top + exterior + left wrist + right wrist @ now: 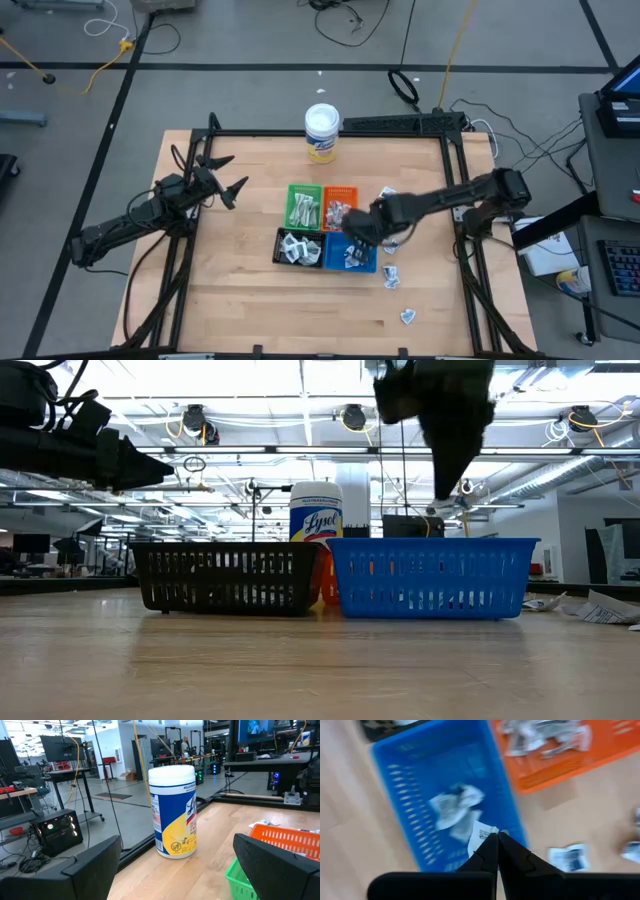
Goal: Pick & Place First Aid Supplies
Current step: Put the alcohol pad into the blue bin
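Sorting well underway: packets already lie in the green tray, orange tray, black tray and blue tray. Right gripper hangs over the blue tray's rim, clenched on a white packet. Several loose packets remain on the table beside the trays. Left gripper waits spread wide, far left.

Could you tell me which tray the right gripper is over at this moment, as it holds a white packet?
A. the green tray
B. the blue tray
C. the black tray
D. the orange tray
B: in the right wrist view the right gripper is shut on a white packet above the blue tray, and the high view shows that arm's end by the blue tray.
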Tool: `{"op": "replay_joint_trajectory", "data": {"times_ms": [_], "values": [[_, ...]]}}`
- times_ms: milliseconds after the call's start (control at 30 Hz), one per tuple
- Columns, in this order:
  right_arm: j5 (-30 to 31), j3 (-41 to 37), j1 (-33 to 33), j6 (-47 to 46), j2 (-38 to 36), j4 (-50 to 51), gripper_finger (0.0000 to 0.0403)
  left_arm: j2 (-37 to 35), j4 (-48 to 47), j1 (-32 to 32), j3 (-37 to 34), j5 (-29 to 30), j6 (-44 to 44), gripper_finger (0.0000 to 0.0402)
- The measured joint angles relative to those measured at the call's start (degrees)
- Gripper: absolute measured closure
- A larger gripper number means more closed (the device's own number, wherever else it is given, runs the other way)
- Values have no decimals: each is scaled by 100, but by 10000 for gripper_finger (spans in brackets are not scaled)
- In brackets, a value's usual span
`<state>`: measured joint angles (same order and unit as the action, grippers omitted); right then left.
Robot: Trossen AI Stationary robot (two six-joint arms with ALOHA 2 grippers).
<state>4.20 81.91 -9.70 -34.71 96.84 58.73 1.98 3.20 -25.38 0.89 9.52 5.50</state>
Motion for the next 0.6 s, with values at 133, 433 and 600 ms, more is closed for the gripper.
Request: {"op": "replay_joint_trajectory", "data": {"times_ms": [133,433,600], "values": [[16,0,-303,-173,62,-173,403,0,0,0,0,0,1,9],[55,-9,-404,-39,804,-787,403,0,-2,1,0,0,1,9],[51,-9,-378,150,1171,-1092,403,0,0,-1,-2,0,0,9]]}}
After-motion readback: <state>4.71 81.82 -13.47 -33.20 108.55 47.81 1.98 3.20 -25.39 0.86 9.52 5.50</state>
